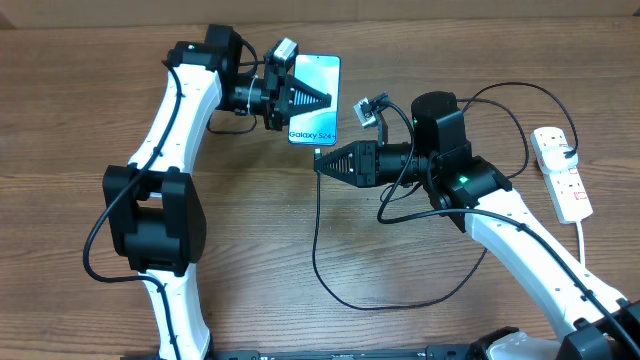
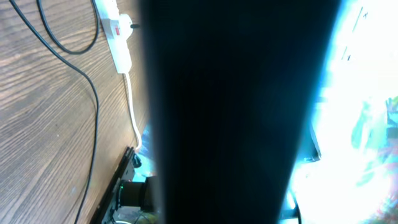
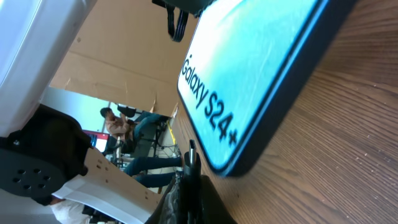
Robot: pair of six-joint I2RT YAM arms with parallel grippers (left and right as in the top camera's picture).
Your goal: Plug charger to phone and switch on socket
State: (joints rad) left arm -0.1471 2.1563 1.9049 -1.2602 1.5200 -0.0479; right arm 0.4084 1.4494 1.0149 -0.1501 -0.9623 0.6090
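Note:
The phone (image 1: 322, 72) is held up in my left gripper, well above the back of the wooden table, its light blue screen reading "Galaxy S24+". My left gripper (image 1: 328, 98) is shut and lies across the screen; its wrist view is mostly dark, with a bright teal glow to the right. My right gripper (image 1: 318, 160) is shut on the charger's small connector (image 3: 191, 152). The connector's tip points at the phone's (image 3: 249, 74) near short edge and stops just short of it. The charger's cable (image 1: 330, 280) loops across the table towards the white socket (image 1: 562, 172) at the far right, where a black plug (image 1: 570, 152) sits.
The socket's thick white cord (image 1: 585, 240) runs towards the table's front right. In the left wrist view the socket (image 2: 115, 25), its cord and a black cable (image 2: 93, 112) lie on the wood. A brown wall (image 1: 450, 10) stands behind the table.

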